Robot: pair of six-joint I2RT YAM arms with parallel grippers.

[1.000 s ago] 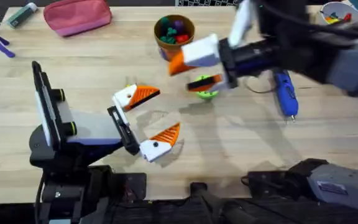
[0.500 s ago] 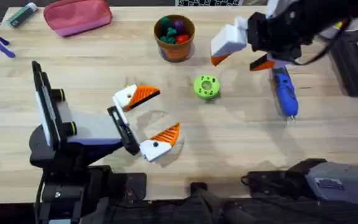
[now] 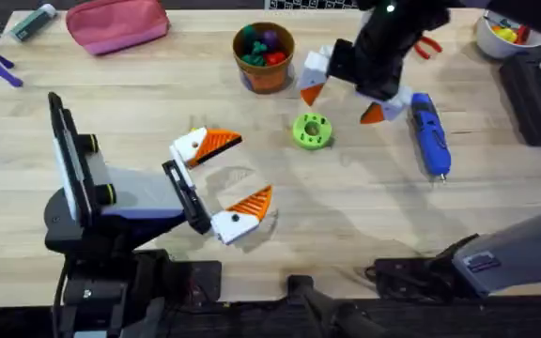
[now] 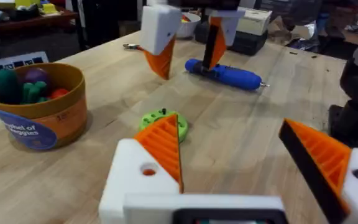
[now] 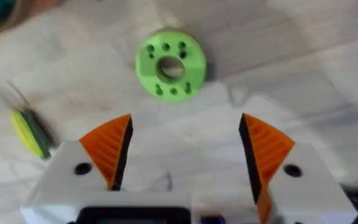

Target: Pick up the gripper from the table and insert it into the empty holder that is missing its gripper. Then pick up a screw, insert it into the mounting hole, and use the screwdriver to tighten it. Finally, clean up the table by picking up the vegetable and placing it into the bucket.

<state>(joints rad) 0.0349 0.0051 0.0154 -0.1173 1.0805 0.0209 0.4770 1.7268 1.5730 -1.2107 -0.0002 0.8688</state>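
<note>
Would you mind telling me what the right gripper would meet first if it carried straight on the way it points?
Probably the bare table beside the green disc. The open right gripper points down, though depth is unclear.

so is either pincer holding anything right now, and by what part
Nothing is held. The right pincer hangs open above the green disc, and the left pincer is open too, with bare table between its fingers.

The bucket (image 4: 39,106) bears a blue label with "of Veggies" legible.

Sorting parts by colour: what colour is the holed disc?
Bright green disc, clearest in the right wrist view.
</note>
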